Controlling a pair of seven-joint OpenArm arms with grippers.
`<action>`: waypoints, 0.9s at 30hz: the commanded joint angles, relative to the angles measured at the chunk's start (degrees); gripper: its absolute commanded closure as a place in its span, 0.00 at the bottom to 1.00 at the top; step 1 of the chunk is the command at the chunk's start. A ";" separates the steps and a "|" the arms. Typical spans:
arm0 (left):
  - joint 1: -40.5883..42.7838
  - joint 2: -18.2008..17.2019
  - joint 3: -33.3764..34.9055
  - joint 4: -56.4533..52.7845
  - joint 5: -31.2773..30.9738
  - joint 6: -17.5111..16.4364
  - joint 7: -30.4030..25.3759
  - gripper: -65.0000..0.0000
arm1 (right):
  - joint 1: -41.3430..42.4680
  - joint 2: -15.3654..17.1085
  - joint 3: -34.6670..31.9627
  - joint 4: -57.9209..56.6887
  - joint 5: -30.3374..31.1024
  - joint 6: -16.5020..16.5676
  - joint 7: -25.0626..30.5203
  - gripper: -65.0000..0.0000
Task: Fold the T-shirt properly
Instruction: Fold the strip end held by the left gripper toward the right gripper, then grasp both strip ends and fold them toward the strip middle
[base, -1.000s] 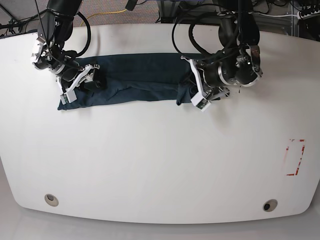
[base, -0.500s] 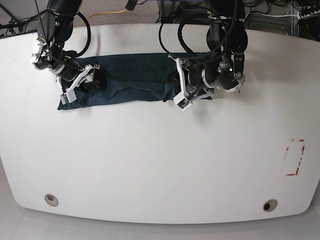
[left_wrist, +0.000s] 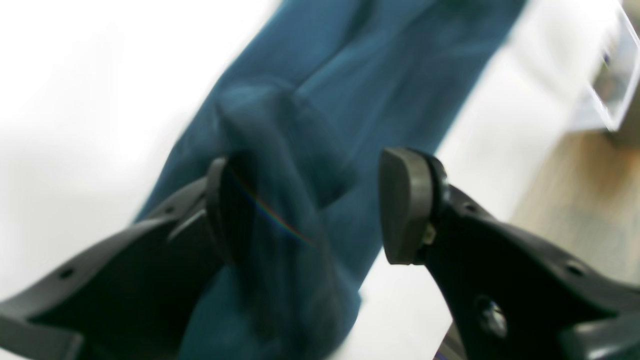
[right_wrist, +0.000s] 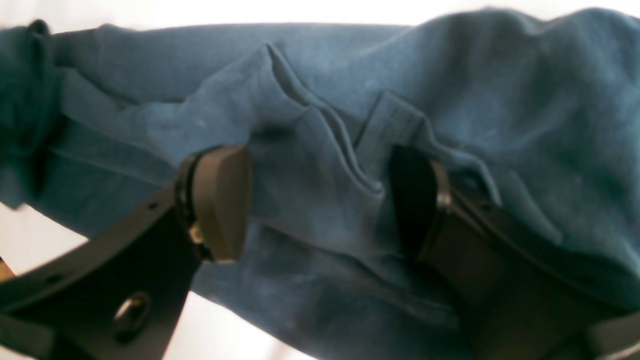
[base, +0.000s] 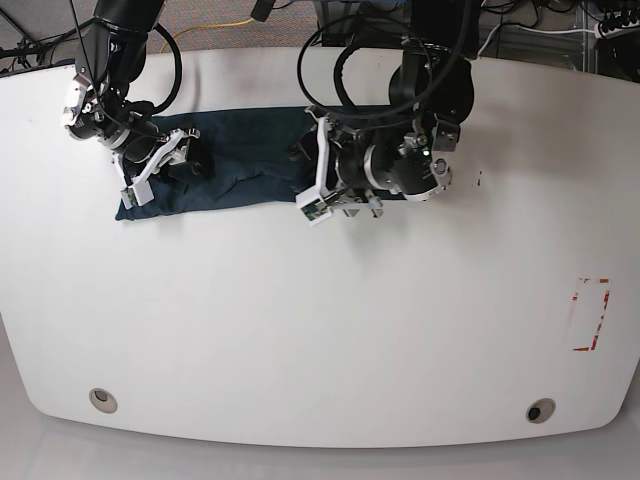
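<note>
Folding the dark teal-navy soft cotton T-shirt (base: 235, 165) end over end was the step I judged to be in hand: it lay as a long narrow band across the upper left of the white counter (base: 320, 320) in the base view. In that view the left gripper (base: 315, 190) sat near the band's middle. Its wrist view showed its jaws standing apart, with a bunched fold of the cloth (left_wrist: 300, 150) lying against one pad and clear of the other, so I read no firm grip there. The right gripper (base: 150, 175) rested at the band's left end, jaws wide, astride a wrinkled ridge of fabric (right_wrist: 320, 200) without pinching it. Next, I judged, the dropped end would need smoothing flat before any further fold. I could read no brand, label or writing anywhere.
</note>
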 joint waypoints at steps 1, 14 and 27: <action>-1.25 0.51 0.72 4.17 -1.07 -0.08 -1.04 0.45 | 0.05 0.27 -0.04 0.43 -1.00 -0.16 -1.75 0.35; -0.64 -4.67 -8.07 11.38 -0.71 -0.08 -0.86 0.45 | 2.07 0.27 -0.04 0.87 -0.92 -0.16 -2.10 0.35; 7.10 -15.30 -12.99 9.27 -0.80 -0.08 -1.83 0.58 | 5.06 -1.31 6.91 12.30 0.75 -0.16 -8.61 0.28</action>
